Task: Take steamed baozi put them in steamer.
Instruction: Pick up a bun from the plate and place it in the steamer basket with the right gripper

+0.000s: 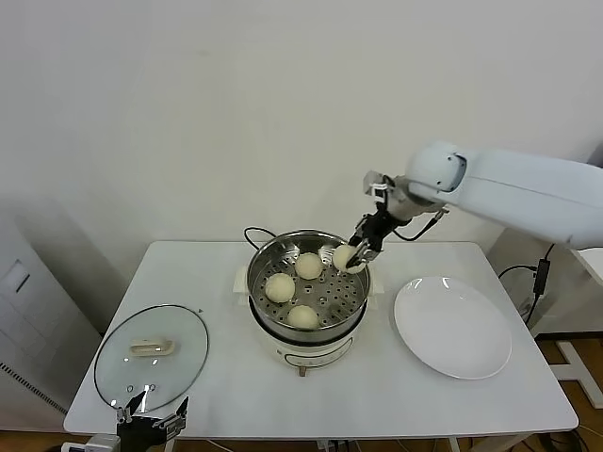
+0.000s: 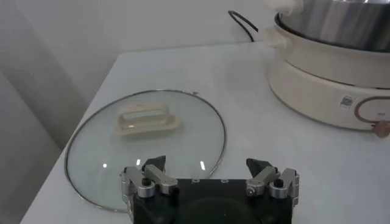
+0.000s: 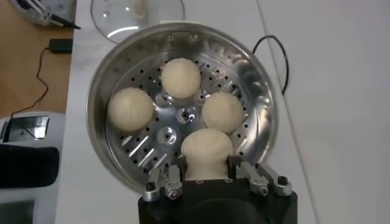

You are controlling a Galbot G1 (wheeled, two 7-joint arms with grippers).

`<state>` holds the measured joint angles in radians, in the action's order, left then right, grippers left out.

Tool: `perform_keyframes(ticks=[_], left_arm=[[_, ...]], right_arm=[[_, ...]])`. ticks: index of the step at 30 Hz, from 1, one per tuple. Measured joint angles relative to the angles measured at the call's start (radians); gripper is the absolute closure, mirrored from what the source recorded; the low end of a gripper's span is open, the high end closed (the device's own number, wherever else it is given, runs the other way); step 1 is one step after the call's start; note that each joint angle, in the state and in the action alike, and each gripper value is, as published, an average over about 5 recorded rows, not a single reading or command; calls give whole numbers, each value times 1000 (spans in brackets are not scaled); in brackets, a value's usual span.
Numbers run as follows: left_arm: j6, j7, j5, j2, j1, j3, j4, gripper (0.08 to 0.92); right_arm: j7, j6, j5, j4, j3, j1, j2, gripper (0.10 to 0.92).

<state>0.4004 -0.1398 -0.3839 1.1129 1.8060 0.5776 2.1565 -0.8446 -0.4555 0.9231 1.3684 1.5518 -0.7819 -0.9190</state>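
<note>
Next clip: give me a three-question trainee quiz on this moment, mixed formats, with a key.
1. True or false: the white plate holds one baozi.
2. How many baozi lie free on the steamer tray? A) two B) three C) four
3. Fill in: the right gripper is shut on the fourth ____, above the tray's edge.

Key: 1 false, the plate is bare. 2 B. 3 baozi. The left gripper waits open by the glass lid.
</note>
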Motion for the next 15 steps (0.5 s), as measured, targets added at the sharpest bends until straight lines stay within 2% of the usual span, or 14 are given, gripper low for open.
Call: perform_keyframes(ticks=[15], left_arm=[[-1, 0, -3, -1, -7, 1, -12, 177]], right_arm=[[74, -44, -39, -44, -27, 127, -51, 591]])
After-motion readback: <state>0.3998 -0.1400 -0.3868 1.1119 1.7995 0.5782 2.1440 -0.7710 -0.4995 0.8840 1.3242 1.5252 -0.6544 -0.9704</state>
